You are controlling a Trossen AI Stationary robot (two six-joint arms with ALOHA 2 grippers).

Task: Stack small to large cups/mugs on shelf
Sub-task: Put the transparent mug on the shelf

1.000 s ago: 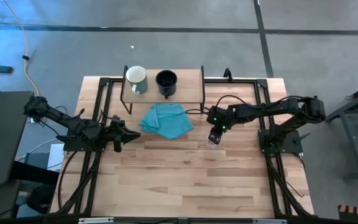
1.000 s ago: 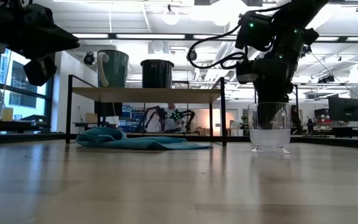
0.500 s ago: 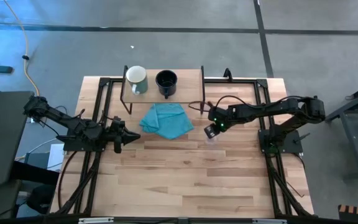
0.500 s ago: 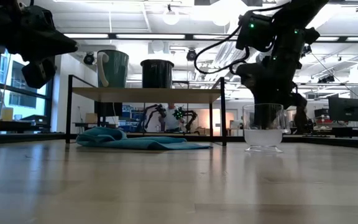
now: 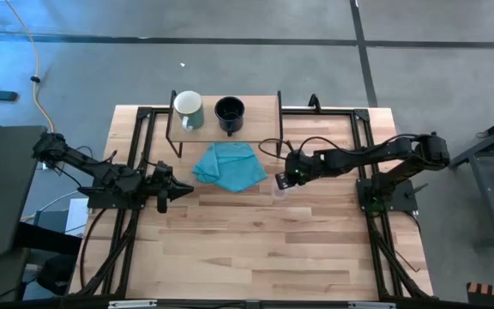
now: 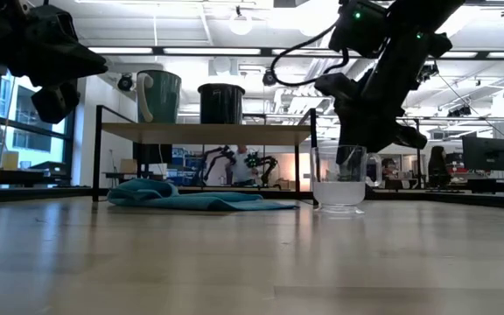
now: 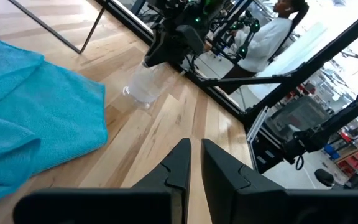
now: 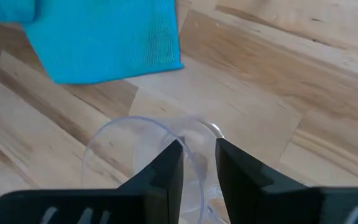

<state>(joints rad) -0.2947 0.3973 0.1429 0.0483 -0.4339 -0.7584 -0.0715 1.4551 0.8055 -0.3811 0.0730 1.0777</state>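
Observation:
A clear glass cup stands just right of a blue cloth, with my right gripper shut on it from above; the low view shows the cup roughly upright. On the shelf at the table's far side stand a pale white-green mug and a black mug, both on their bases. My left gripper hovers at the table's left, shut and with nothing in it, pointing toward the cup. My right gripper holds the glass cup by its wall at the rim, one finger inside the cup and the other outside. The fingers slant down from above and from the table's right. The cup stays about upright; whether its base touches the table I cannot tell.
The blue cloth lies crumpled in front of the shelf, between the shelf's black legs and the table's middle. Black frame rails run along both table sides. Bare wood fills the near half.
My right gripper has rolled its wrist and carried the glass cup toward the table's left, from open wood to the cloth's right edge. The cup has stayed about upright.

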